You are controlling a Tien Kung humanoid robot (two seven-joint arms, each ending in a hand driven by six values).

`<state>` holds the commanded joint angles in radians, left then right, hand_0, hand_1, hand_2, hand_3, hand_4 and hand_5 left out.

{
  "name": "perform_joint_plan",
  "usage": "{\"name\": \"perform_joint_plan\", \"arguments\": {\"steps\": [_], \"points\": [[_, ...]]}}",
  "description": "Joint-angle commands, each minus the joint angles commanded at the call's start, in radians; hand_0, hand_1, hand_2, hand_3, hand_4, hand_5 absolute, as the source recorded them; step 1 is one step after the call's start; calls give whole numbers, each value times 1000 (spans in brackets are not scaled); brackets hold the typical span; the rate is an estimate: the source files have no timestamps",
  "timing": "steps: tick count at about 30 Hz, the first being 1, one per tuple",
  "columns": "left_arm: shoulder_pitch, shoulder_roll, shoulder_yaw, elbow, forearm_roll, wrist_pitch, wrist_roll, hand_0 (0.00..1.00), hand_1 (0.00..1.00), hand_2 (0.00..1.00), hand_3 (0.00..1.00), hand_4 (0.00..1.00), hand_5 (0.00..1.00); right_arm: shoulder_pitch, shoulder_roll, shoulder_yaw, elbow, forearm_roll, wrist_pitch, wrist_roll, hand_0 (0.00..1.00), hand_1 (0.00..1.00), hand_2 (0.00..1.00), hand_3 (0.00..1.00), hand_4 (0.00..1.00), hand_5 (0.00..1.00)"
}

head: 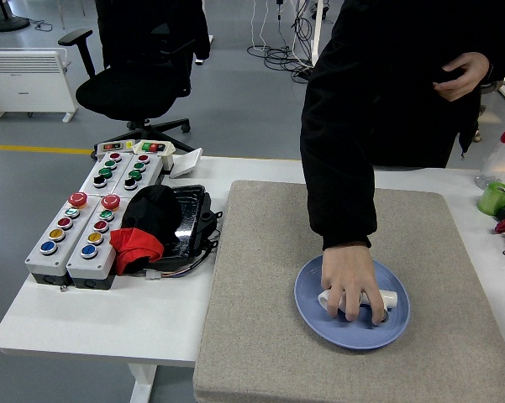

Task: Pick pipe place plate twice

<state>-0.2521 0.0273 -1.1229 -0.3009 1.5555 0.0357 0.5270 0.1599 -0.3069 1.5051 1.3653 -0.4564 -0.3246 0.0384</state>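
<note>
Neither robot hand in frame. Person at far side of desk [92, 327] reaches in; person's hand [349, 280] lies palm-down over the blue plate [312, 304] on the grey mat [260, 277], fingers curled over the white pipe fittings [388, 297]. Fittings mostly covered; probably gripped, grip not confirmable. Person's other hand [464, 75] held at chest. Button control boxes [88, 220] at desk left.
</note>
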Motion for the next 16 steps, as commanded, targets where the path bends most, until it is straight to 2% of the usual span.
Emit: {"name": "perform_joint_plan", "arguments": {"steps": [16], "points": [[-1,0,1,0,-1,0,-1,649,628,634,551,387,998,0,3,1,-3,-5,-1,4,829,791,858,823,520,562]]}}
